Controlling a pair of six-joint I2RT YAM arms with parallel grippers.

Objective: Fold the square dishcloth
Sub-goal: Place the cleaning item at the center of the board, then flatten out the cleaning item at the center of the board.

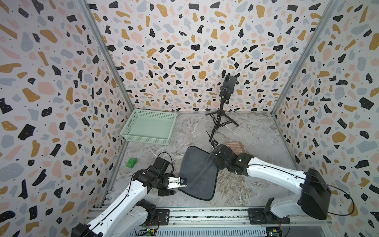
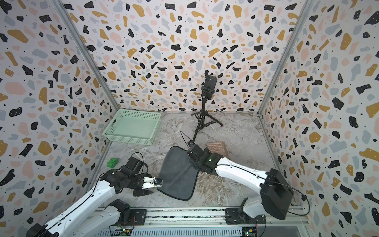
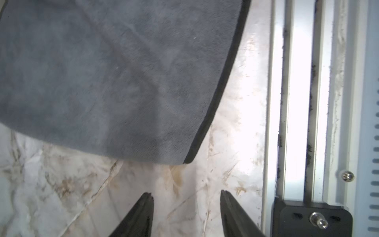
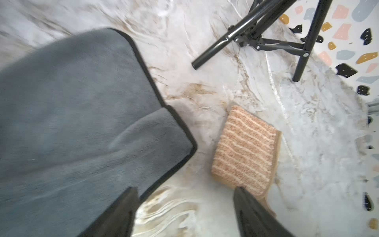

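The dishcloth [image 1: 196, 174] [image 2: 178, 176] is grey with black edging and lies on the marble table in both top views, one layer over another. A step between the layers shows in the right wrist view, along the dishcloth [image 4: 71, 112] edge. My left gripper [image 1: 171, 192] [image 2: 146, 192] [image 3: 186, 195] is open and empty, just short of the cloth's near left corner [image 3: 188, 160]. My right gripper [image 1: 214, 159] [image 2: 193, 162] [image 4: 184, 190] is open at the cloth's right edge. One finger is over the cloth, and bare table lies between the two.
A folded tan striped cloth [image 1: 235, 146] [image 4: 244, 147] lies just right of the right gripper. A phone tripod [image 1: 220, 117] [image 4: 266, 39] stands behind it. A green basket [image 1: 147, 139] sits at the back left, a green block [image 1: 131, 162] at the left wall. A metal rail [image 1: 205, 213] [image 3: 297, 102] runs along the front.
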